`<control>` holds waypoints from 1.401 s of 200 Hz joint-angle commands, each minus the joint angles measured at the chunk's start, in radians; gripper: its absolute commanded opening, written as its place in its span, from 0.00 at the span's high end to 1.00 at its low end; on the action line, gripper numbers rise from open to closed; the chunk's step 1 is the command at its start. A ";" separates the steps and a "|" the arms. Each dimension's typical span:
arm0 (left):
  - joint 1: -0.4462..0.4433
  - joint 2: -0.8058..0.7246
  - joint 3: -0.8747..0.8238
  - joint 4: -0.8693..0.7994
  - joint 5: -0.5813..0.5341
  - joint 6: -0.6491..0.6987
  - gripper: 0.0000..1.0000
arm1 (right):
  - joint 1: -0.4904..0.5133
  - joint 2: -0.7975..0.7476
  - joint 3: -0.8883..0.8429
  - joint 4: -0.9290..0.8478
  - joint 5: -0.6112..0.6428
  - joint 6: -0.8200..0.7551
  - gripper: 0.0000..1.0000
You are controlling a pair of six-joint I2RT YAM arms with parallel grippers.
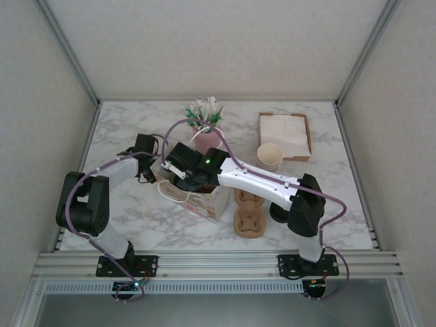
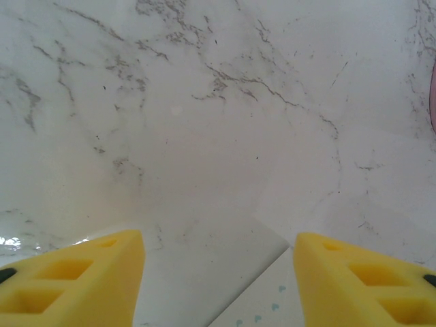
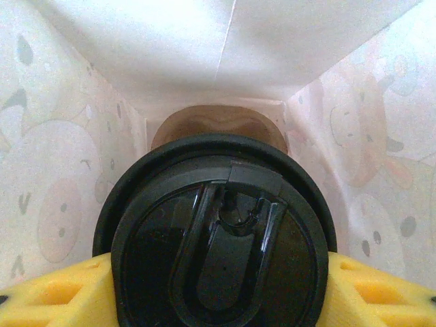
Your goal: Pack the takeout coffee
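The takeout coffee (image 3: 218,238), seen from above as a black lid with a sip tab, sits low inside the patterned paper bag (image 1: 204,201). My right gripper (image 3: 218,289) is shut on it, a yellow finger pressed on each side of the lid. In the top view that gripper (image 1: 187,174) reaches down into the bag's mouth. The bag's pale walls (image 3: 61,170) surround the cup, and a brown cardboard piece (image 3: 218,122) lies under it. My left gripper (image 2: 218,272) stands open at the bag's left side (image 1: 153,170), with a white edge of the bag (image 2: 266,303) between its fingers.
Brown cup carriers (image 1: 249,214) lie right of the bag. A loose black lid (image 1: 278,212) peeks out under the right arm. A stack of cream cups (image 1: 270,155), a box of napkins (image 1: 284,134) and a pink holder of sticks (image 1: 206,133) stand behind.
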 commanded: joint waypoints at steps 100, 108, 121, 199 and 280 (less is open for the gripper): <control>-0.009 -0.018 0.012 -0.052 -0.034 0.017 0.41 | -0.047 0.019 0.009 0.039 -0.005 -0.014 0.54; -0.009 -0.020 0.012 -0.054 -0.036 0.018 0.41 | -0.047 0.023 0.004 0.039 -0.002 -0.012 0.54; -0.007 -0.019 0.014 -0.057 -0.041 0.020 0.41 | -0.049 0.013 0.001 0.041 -0.012 0.000 0.54; 0.026 -0.090 0.018 -0.072 -0.086 0.019 0.44 | -0.049 -0.066 0.042 0.044 -0.035 -0.013 0.53; 0.086 -0.134 -0.036 -0.054 -0.158 -0.032 0.53 | -0.056 -0.028 0.041 0.079 -0.068 -0.043 0.53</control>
